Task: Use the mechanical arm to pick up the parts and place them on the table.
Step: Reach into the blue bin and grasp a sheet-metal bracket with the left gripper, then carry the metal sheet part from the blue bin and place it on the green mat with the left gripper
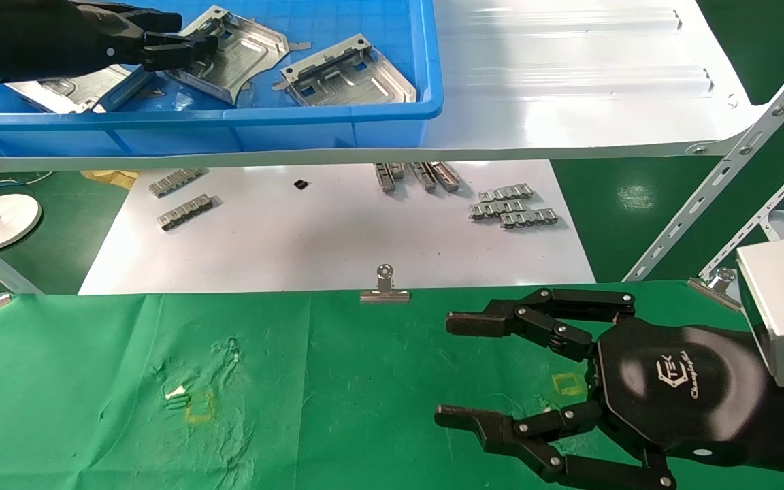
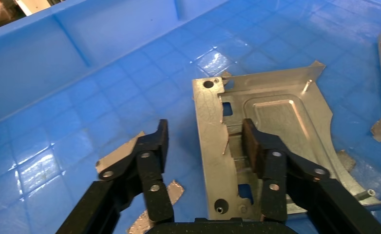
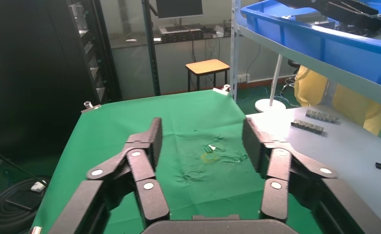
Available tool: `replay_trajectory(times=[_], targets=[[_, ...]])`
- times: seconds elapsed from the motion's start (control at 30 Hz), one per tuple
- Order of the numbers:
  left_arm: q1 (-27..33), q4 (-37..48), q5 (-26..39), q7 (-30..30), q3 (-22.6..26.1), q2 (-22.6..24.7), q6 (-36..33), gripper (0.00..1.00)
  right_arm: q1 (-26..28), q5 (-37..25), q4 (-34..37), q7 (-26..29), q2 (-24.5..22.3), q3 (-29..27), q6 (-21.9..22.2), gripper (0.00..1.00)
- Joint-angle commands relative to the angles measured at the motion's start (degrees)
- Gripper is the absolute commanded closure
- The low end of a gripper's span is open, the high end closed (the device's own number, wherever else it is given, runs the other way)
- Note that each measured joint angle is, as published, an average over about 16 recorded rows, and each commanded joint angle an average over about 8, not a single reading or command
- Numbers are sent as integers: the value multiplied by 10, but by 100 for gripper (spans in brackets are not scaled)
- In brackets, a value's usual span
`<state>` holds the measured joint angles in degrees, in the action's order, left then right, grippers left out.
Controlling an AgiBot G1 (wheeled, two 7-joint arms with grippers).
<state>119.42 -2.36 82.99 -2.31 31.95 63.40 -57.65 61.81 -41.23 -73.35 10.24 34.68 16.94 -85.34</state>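
Three parts (image 1: pixel 229 51) in bin (image 1: pixel 337 112), left gripper (image 2: pixel 205 139) straddling one

Wooden stool (image 3: pixel 207 67) on green floor (image 3: pixel 257 92)

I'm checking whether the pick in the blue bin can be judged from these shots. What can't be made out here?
- Head view: the left gripper covers part of the silver part; contact unclear.
- Head view: another part is half hidden under that arm.
- Left wrist view: the part runs behind one finger; its near edge is cut off.
- Right gripper hovers open over the green table.
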Motion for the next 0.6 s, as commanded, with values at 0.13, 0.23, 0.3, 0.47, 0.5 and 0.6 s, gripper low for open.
replay_trajectory(times=[0.13,0.23,0.3,0.47,0.5,0.6], targets=[[3,7,3,5,2,0,0,100,0,0,0,0,0,0,0,0],[5,11,3,6,2,1,1,100,0,0,0,0,0,0,0,0],[4,10,0,10,0,1,3,100,0,0,0,0,0,0,0,0],[0,6,-15,29,-10,-2,4,100,0,0,0,0,0,0,0,0],[0,4,-19,32,-13,-2,3,100,0,0,0,0,0,0,0,0],[2,0,-31,43,-22,-6,-6,100,0,0,0,0,0,1,0,0]])
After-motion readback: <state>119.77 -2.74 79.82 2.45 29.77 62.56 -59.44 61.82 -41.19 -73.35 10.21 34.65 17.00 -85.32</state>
